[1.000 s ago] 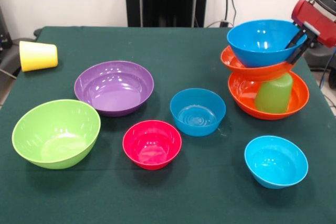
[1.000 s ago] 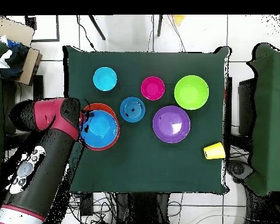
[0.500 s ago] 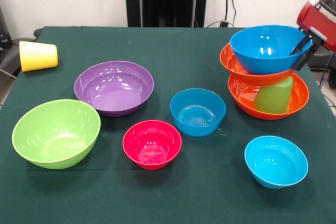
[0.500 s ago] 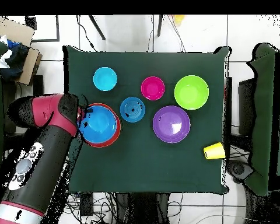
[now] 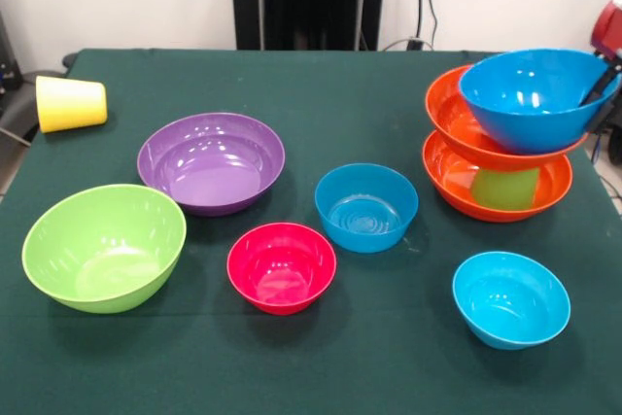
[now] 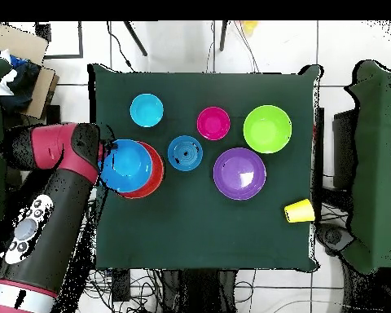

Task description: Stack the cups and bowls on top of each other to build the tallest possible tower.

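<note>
The tower stands at the right: a large orange bowl [image 5: 544, 187] holds the light green cup [image 5: 505, 188], and a second orange bowl [image 5: 457, 123] lies tilted on the cup. My gripper [image 5: 596, 92] at the right edge is shut on the rim of a large blue bowl [image 5: 530, 94], which hangs over the tower's right side. In the overhead view the gripper [image 6: 111, 153] holds this blue bowl [image 6: 125, 165] to the left of the orange bowls [image 6: 152, 175]. The yellow cup [image 5: 70, 102] lies on its side at the far left.
On the green table [image 5: 321, 94] stand a purple bowl [image 5: 211, 160], a lime green bowl [image 5: 104, 245], a pink-red bowl [image 5: 282, 267], a second blue bowl [image 5: 366, 206] and a small cyan bowl [image 5: 510, 298]. The table's right edge is close beside the tower.
My gripper has carried the blue bowl to the right in the front view, partly off the tower. The upper orange bowl has shifted and sunk lower, hiding more of the green cup.
</note>
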You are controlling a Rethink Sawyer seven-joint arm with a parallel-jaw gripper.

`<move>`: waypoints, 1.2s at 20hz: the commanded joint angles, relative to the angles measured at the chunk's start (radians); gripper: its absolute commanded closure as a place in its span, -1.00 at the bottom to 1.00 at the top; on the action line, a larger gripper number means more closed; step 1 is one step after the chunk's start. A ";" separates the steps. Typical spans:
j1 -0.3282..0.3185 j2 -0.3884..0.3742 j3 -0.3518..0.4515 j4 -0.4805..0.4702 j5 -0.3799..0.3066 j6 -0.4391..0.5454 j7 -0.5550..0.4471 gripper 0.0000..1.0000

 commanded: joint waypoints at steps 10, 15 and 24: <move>-0.011 -0.018 0.053 -0.040 0.052 0.103 0.206 1.00; -0.005 -0.021 0.053 -0.023 0.055 0.089 0.206 1.00; -0.007 -0.016 0.064 0.008 0.051 0.031 0.193 1.00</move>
